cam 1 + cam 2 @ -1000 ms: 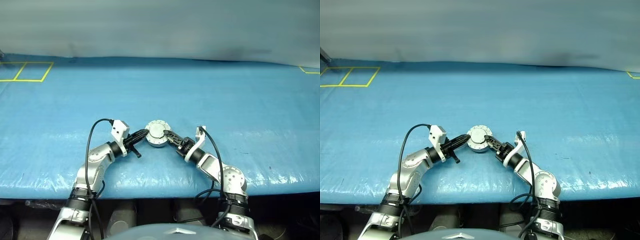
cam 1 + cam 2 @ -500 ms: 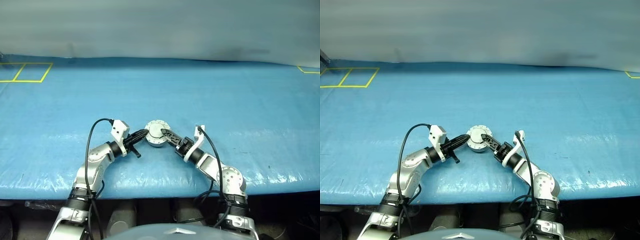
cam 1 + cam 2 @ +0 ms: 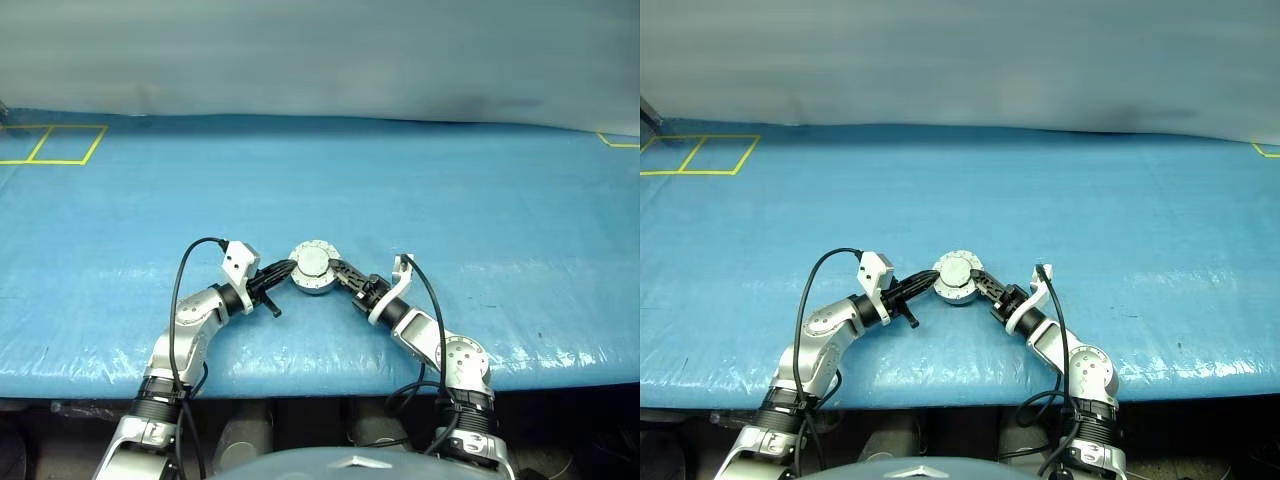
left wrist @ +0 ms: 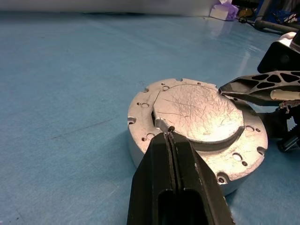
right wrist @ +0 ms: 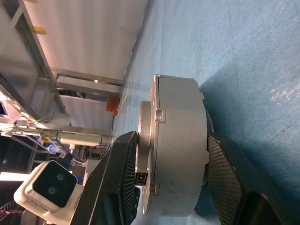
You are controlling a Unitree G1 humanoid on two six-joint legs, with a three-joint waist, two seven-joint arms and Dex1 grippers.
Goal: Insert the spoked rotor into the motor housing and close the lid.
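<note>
The round grey motor housing [image 3: 313, 272] sits on the blue table, its side wall [image 4: 140, 150] showing. The lid [image 4: 197, 110] lies plain side up on top of it. The spoked rotor is hidden. My left gripper [image 4: 168, 134] is shut, its tips resting against the rim of the lid's raised centre from the left. My right gripper [image 5: 171, 154] reaches in from the right and clamps the stack, with one finger [image 5: 119, 173] on the lid's top face and the other finger [image 5: 225, 178] at the housing's underside.
Blue sheeting [image 3: 450, 200] covers the whole table. Yellow tape squares [image 3: 55, 143] mark its far left corner and a yellow line [image 3: 620, 140] the far right. The table's front edge [image 3: 320, 372] runs just behind both wrists.
The right gripper's fingers have shifted a little at the housing's right edge. The left gripper, the housing and the lid stay where they were.
</note>
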